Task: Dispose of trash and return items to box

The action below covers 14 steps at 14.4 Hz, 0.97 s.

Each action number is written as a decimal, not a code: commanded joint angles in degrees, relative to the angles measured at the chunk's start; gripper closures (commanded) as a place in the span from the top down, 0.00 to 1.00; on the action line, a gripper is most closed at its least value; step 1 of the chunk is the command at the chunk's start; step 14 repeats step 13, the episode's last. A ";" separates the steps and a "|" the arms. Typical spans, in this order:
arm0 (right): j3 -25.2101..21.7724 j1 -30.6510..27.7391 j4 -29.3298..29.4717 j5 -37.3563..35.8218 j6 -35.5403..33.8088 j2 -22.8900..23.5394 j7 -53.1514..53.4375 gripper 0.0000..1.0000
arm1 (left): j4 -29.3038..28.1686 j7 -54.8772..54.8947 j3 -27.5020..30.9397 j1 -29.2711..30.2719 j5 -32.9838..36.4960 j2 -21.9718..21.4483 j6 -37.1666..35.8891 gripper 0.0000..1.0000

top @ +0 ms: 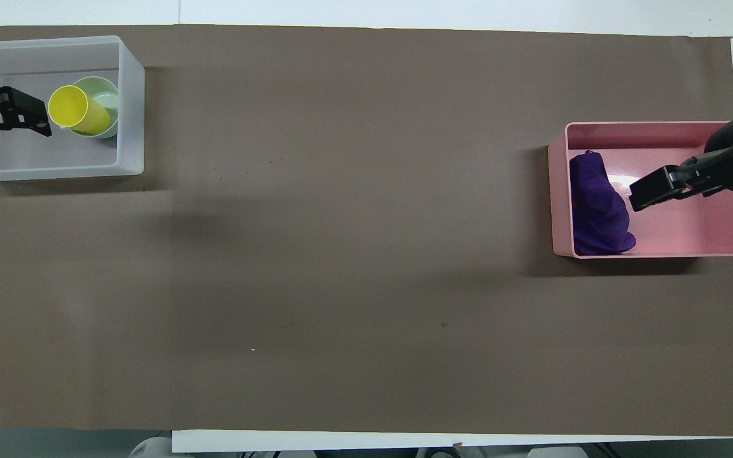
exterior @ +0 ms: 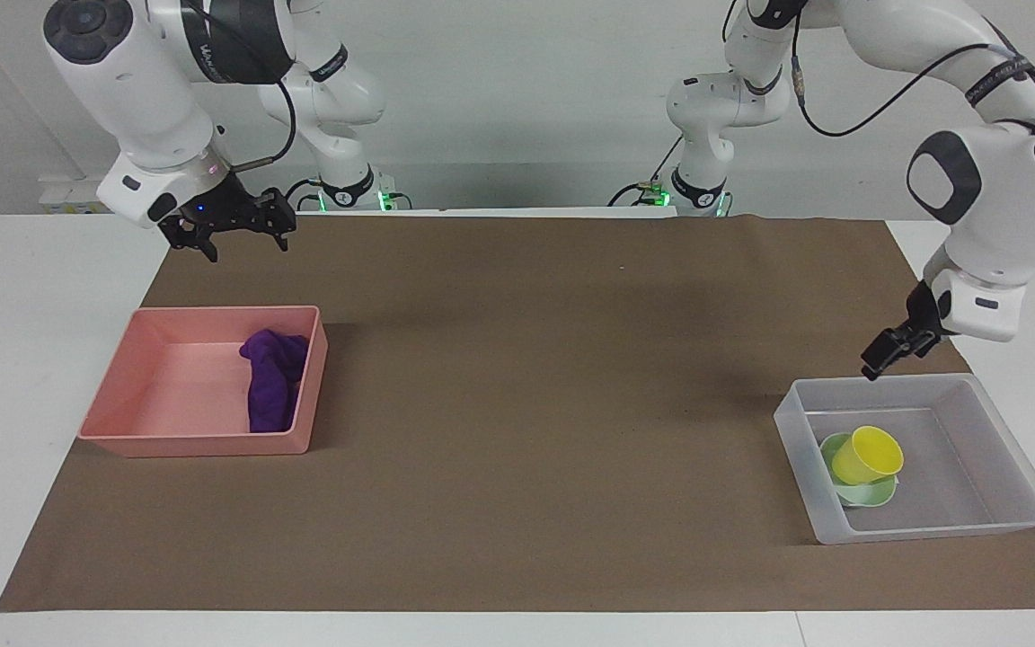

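The small yellow plastic cup (exterior: 868, 454) sits tipped on its side inside the wider pale mint-green plastic bowl (exterior: 870, 493). Both are in the shallow translucent clear-grey plastic tray (exterior: 931, 532) at the left arm's end of the table, in the part of it toward the table's middle. The left gripper (exterior: 877, 363) is raised over the tray's edge nearer the robots, with its fingers apart and nothing in them. The right gripper (exterior: 232, 241) also hangs spread and empty, high above the opaque pink plastic tray (exterior: 194, 445). The small deep-purple cloth rag (exterior: 270, 377) lies crumpled in that tray, against the wall toward the table's middle. Everything looks put away, so the remaining danger is mostly disturbance. The cup leans rather than stands, mouth up and outward, and only the bowl's shallow rim props it. A knock to the light tray could roll it out onto the tray floor, or spin the bowl beneath it. The likeliest cause would be the left gripper dropping or swinging low as it leaves and clipping the nearby tray wall. At the right arm's end the risk seems smaller. A low pass by the open fingers could snag the soft rag and drag it over the pink wall.
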 commanded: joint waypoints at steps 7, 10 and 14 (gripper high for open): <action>0.21 -0.21 -1.47 1.30 2.40 -0.91 1.67 0.99 | -3.29 10.35 0.33 -1.15 -0.61 -9.94 -5.70 1.00; 0.13 -0.30 -1.65 1.39 2.40 -1.00 1.67 0.99 | -3.38 10.96 0.42 -0.97 -2.64 -9.94 -5.52 1.00; 0.21 -0.21 -2.61 1.39 2.57 -1.35 1.24 0.99 | -3.99 11.14 0.42 -0.71 -2.64 -10.29 -5.61 1.00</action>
